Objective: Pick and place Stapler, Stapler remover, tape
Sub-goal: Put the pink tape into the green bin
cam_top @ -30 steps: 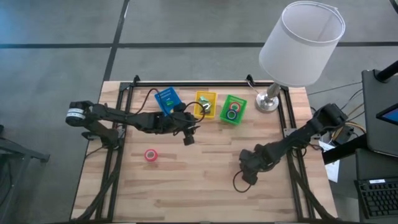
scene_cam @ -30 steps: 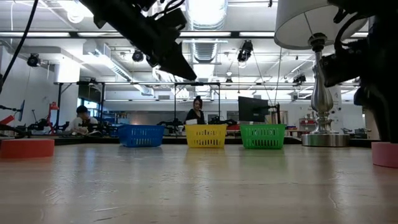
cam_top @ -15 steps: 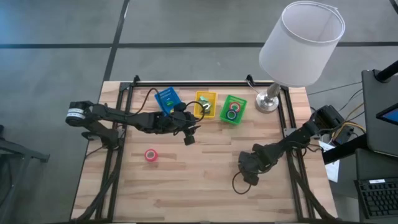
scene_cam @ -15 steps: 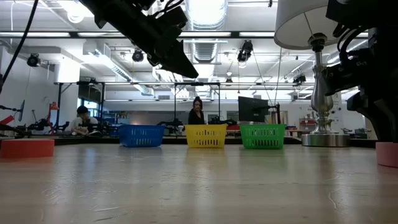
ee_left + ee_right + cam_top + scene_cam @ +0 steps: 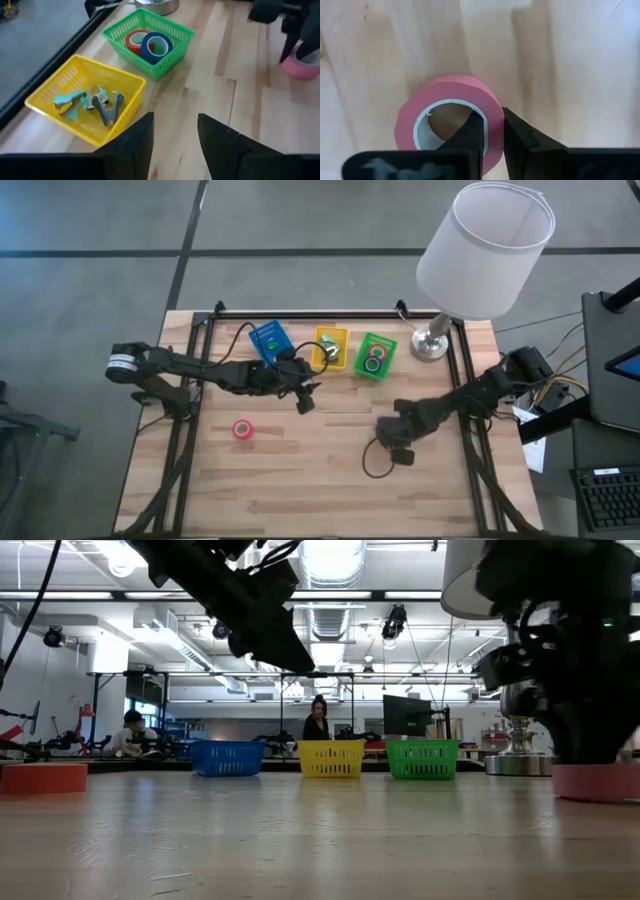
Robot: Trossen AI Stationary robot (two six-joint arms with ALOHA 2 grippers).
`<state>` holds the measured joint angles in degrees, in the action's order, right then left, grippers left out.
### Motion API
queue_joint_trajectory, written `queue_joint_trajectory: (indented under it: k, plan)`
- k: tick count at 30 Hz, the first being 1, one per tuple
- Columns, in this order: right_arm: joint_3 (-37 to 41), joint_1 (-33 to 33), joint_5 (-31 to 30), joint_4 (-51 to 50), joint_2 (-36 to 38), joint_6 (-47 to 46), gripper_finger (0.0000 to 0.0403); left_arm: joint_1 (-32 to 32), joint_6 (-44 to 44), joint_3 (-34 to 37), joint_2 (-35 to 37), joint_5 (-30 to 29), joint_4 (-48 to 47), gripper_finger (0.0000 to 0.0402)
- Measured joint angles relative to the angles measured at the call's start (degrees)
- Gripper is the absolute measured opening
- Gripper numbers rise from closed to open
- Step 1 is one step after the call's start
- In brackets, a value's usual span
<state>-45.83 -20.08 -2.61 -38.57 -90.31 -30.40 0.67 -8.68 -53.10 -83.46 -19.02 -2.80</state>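
A pink tape roll (image 5: pixel 447 120) lies flat on the wooden table right of the middle, also seen in the low view (image 5: pixel 597 783). My right gripper (image 5: pixel 492 137) stands over it, shut on it, and hides it in the high view (image 5: pixel 395 435). A second pink tape roll (image 5: pixel 241 429) lies flat and untouched on the table's left. My left gripper (image 5: pixel 303 395) hovers open with nothing between its fingers (image 5: pixel 175 135), near the yellow bin (image 5: pixel 331 348). A stapler shows in the blue bin. My right gripper pinches the roll's wall (image 5: pixel 492 117) on one side of the ring, one finger inside the centre hole and one outside. The fingers come from above, pointing down. The roll lies flat with its underside on the table (image 5: pixel 597 798).
A blue bin (image 5: pixel 268 340), the yellow bin with staple removers (image 5: pixel 90 100) and a green bin (image 5: pixel 376 355) holding a red and a blue tape roll (image 5: pixel 150 45) stand in a row at the back. A lamp (image 5: pixel 432 345) stands at the back right.
My right gripper has moved a little toward the table's left and down over the pink roll, and now has its wall between the fingers. The roll has shifted slightly toward the left along the table.
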Motion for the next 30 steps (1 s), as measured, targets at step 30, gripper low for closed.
queue_joint_trajectory:
  k: [30]
  plan:
    - [-5.45, 38.57, -36.52, 13.98, 0.57, 23.27, 0.0058, -7.85, -23.79, 9.70, 0.00, -1.34, 8.88, 0.0156]
